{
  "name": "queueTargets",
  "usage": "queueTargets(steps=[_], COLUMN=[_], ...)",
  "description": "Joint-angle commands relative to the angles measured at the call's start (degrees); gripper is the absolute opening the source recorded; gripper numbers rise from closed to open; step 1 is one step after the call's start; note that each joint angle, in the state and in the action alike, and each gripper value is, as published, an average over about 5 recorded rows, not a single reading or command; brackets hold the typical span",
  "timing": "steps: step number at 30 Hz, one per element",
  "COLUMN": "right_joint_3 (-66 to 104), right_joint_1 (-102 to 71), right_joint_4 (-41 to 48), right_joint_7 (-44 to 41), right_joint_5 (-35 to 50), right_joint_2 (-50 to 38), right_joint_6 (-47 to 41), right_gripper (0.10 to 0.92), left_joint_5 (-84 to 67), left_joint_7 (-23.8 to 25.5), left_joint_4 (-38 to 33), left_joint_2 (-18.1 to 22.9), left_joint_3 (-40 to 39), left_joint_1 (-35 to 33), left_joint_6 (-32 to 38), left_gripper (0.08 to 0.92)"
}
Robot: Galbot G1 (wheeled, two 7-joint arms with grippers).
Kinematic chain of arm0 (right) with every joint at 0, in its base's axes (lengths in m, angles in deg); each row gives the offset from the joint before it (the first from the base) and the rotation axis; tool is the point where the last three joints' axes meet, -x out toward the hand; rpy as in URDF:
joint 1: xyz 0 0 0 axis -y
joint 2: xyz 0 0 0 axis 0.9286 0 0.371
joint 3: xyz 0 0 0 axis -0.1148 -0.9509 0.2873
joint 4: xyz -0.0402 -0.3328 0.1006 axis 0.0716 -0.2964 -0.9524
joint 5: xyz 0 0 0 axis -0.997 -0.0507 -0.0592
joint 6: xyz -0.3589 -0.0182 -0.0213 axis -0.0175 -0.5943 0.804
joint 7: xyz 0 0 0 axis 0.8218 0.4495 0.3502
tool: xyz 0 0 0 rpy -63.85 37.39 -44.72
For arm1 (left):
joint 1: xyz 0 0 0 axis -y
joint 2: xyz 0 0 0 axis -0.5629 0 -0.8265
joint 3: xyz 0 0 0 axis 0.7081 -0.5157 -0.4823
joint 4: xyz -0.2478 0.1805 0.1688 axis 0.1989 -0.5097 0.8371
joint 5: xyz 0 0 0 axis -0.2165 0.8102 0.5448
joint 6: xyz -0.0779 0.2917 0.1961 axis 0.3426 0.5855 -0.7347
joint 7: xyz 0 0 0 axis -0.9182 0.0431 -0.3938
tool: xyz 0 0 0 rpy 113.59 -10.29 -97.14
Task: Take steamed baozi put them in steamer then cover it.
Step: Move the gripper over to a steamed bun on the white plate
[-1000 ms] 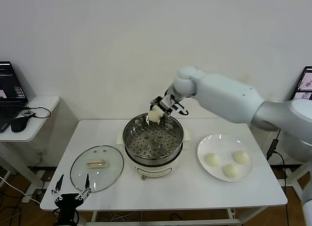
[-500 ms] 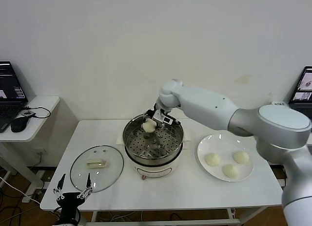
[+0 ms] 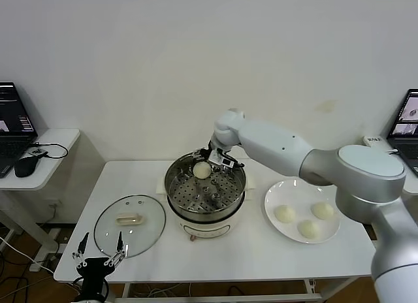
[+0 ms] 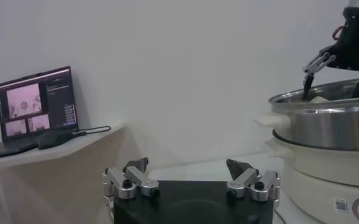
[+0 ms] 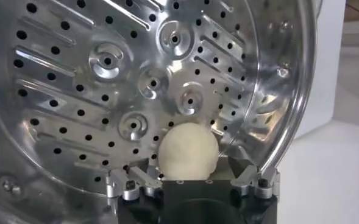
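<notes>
My right gripper [image 3: 210, 160] sits over the far rim of the steamer [image 3: 205, 185], just above the centre of the head frame, and its fingers stand apart with a baozi [image 3: 202, 169] lying between them on the perforated tray; in the right wrist view the bun [image 5: 188, 151] rests on the tray at the lower middle of the frame, with my jaws spread to either side and not pressing it, so I judge it released. The relation my coming move turns on is this: the three remaining baozi [image 3: 307, 219] lie on the white plate [image 3: 274, 221] at the right of the frame, to the right of and nearer than my right gripper, well apart from the steamer but beside it on the table [image 3: 222, 251]. Being round, they have no long axis to line up with. The right arm is far the nearer one to them. The cover [image 3: 129, 224] lies flat at the lower left, close to my left gripper [image 3: 98, 257], which waits with its fingers spread at the bottom left edge. As for writing, a small label on the steamer's cream base [image 4: 342, 206] is too small to read, and the laptop screen [image 4: 36, 103] shows nothing legible.
</notes>
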Motion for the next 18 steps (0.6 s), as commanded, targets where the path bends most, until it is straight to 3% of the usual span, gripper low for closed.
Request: queueTargets(steps=[1,6,11,18], right_joint_3=[-0.6,1.1,2.4,7.4], right_joint_1=[8.4,12.2,11.3,1.3], right_joint_4=[-15.3,-23.1,-30.3,-34.6], right_joint_7=[-7.4,-10.2,-11.1,-11.3], right_joint_5=[15.4,18.0,19.4,13.4], right_joint_2=[-10.3,-22.1,-33.9,-47.1], right_joint_6=[-18.3,-30.8,-34.5,-35.1], right_gripper=[0.823,0.823,0.823,0.823], left_joint_5=[-0.5,-2.1,-2.1,-2.1], left_joint_7=[0.3,0.3,0.5,0.8], left_joint_4=[-0.6,-1.1,-1.1,-1.1], left_joint_2=[-0.6,-1.3,-2.1,-2.7], left_joint_3=[-0.1,-0.2,-0.2,-0.2], left_joint_1=[0.1,1.0,1.4,2.5], left_joint_6=[-0.9,-2.2,-2.6,-3.5], left_gripper=[0.823,0.823,0.823,0.823])
